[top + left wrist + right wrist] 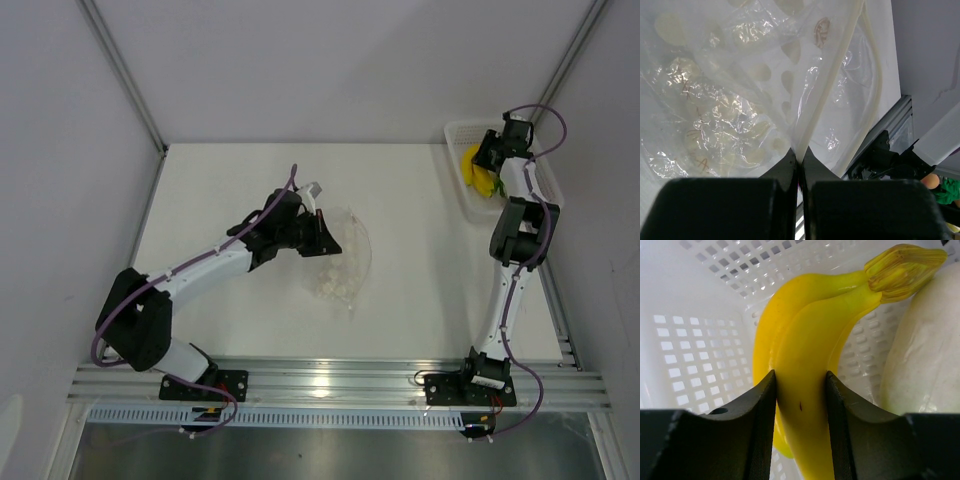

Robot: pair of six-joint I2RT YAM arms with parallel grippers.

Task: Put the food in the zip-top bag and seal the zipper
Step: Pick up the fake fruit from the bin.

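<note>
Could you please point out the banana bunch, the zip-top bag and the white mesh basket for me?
banana bunch (807,345): right wrist view, middle of the yellow body.
zip-top bag (348,262): top external view, its clear crinkled panel.
white mesh basket (690,360): right wrist view, perforated left wall.

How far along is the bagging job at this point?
Done: the left gripper pinches an edge of the zip-top bag; nothing shows inside it. In hand: the right gripper clasps the banana bunch, down in the white basket. Left: bag every item, then seal the zipper.
</note>
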